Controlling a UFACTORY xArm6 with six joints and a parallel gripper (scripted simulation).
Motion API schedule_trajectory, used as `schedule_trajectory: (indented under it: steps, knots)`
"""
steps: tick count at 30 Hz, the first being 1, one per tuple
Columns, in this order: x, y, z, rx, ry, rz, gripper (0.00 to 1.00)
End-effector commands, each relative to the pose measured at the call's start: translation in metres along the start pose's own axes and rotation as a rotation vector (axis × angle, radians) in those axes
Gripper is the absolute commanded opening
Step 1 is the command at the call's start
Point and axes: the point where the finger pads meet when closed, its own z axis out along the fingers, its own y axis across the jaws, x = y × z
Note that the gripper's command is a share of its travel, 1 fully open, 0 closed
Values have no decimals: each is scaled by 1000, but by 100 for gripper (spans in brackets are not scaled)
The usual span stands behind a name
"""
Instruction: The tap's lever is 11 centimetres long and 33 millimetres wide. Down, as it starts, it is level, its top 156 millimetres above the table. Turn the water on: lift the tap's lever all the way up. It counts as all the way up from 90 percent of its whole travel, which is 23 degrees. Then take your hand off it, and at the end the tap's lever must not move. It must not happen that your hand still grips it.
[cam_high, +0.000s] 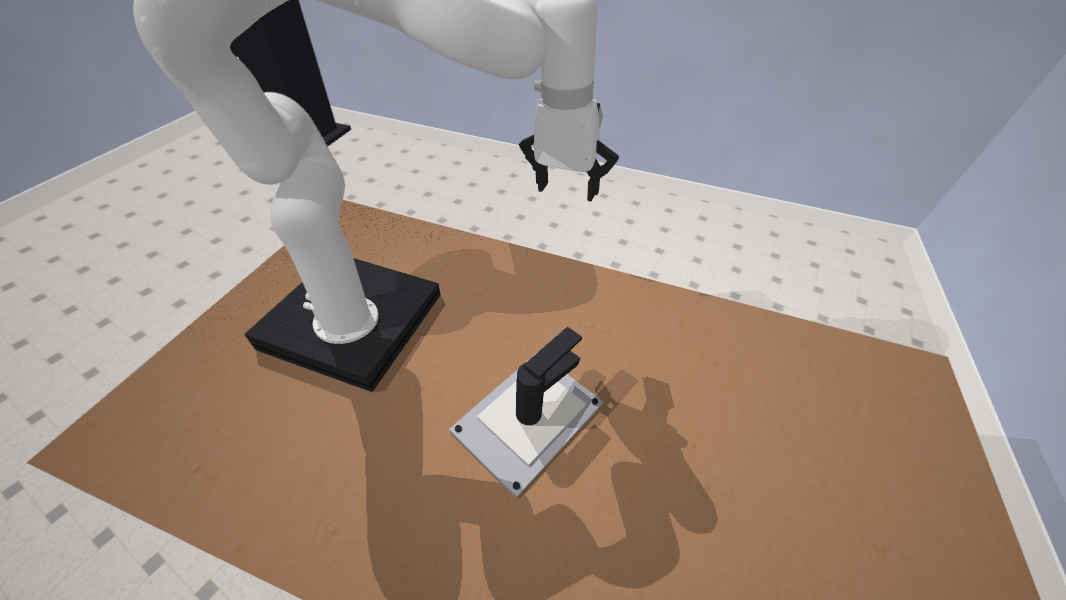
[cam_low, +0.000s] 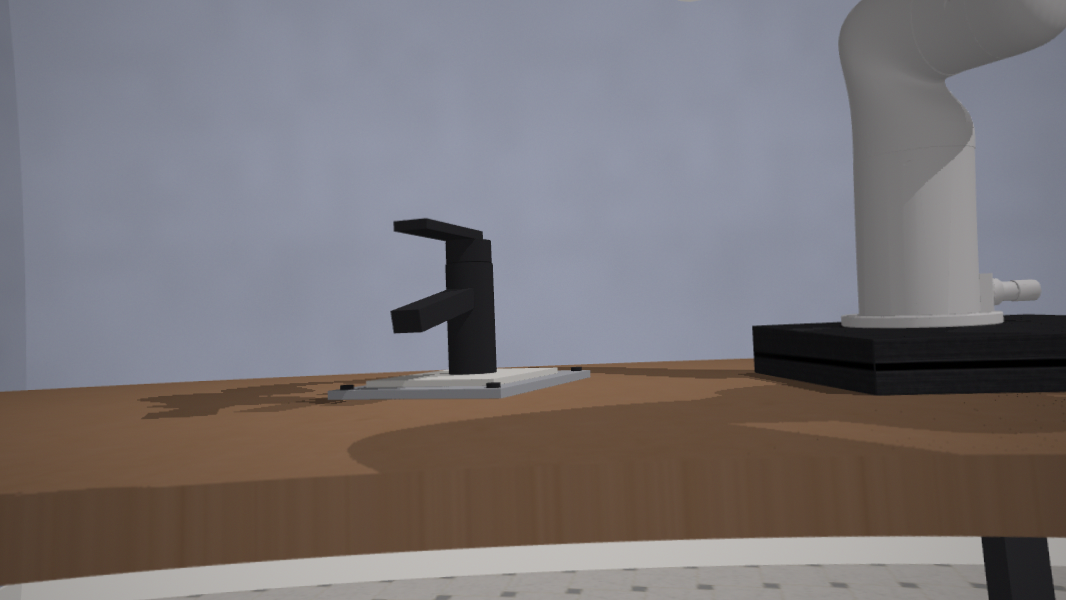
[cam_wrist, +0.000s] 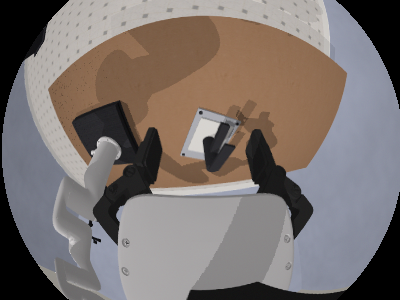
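Note:
A black tap (cam_high: 540, 391) stands upright on a grey mounting plate (cam_high: 526, 432) on the brown table. Its flat lever (cam_high: 555, 348) lies level on top of the body, with the spout below it pointing the same way. In the exterior view the lever (cam_low: 438, 228) points left, level, above the spout (cam_low: 430, 310). My gripper (cam_high: 568, 180) hangs high above the table, far above the tap, open and empty. In the wrist view the tap (cam_wrist: 215, 145) shows small between my open fingers. The gripper is out of the exterior view.
The arm's black base block (cam_high: 344, 318) stands on the table left of the tap; it also shows in the exterior view (cam_low: 913, 351). A tiled floor surrounds the table.

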Motion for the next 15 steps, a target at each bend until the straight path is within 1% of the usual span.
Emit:
schedule_trajectory:
  steps: [1,4,6,7,10,15]
  knots:
    - [-30,25,15,7,-14,62,100]
    - [-51,36,24,15,-24,101,100]
    - [-51,36,24,15,-24,101,100]
    - [-73,46,33,23,-32,140,100]
    - [-90,53,40,29,-38,170,100]
    - [-129,66,56,43,-50,237,100]
